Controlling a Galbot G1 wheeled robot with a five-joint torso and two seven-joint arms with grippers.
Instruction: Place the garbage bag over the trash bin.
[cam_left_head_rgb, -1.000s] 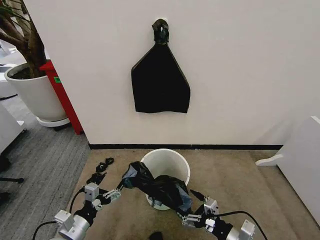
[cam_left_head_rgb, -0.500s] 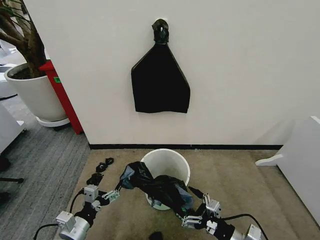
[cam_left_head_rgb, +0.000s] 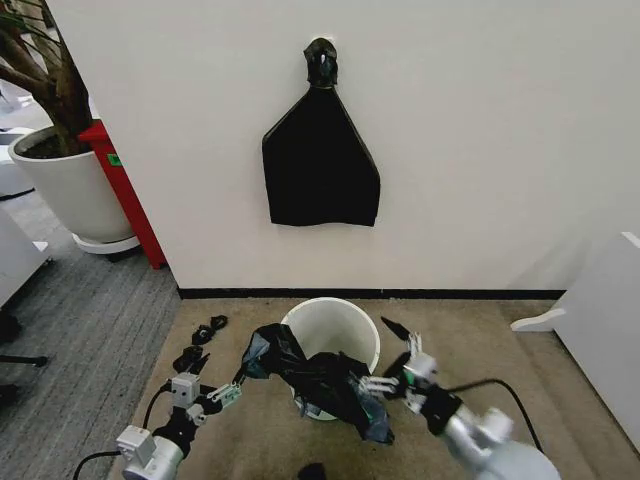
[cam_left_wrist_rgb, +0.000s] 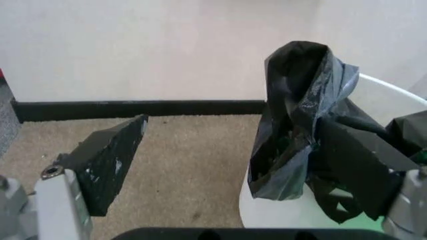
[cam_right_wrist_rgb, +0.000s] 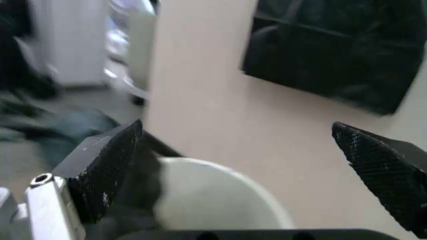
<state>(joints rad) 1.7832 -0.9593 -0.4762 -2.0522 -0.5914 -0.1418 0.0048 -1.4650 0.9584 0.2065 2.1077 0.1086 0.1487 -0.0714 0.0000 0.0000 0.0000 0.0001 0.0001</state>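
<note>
Black garbage bag (cam_left_head_rgb: 320, 385) draped over trash bin (cam_left_head_rgb: 335, 335) rim | between grippers | left gripper (cam_left_head_rgb: 225, 392) spread | right gripper (cam_left_head_rgb: 385, 355) spread wide

White wall (cam_left_head_rgb: 480, 130), tan carpet (cam_left_head_rgb: 470, 340).

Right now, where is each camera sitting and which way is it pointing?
Head view: on the robot's head, facing forward and down at the trash bin, the garbage bag draped across it; left tool and right tool, both open, show below.
Left wrist view: on the left wrist, facing the wall across carpet; its fingers frame bag and bin.
Right wrist view: on the right wrist, facing the wall's hanging black bag; its spread fingers show.
All three share the bin.
</note>
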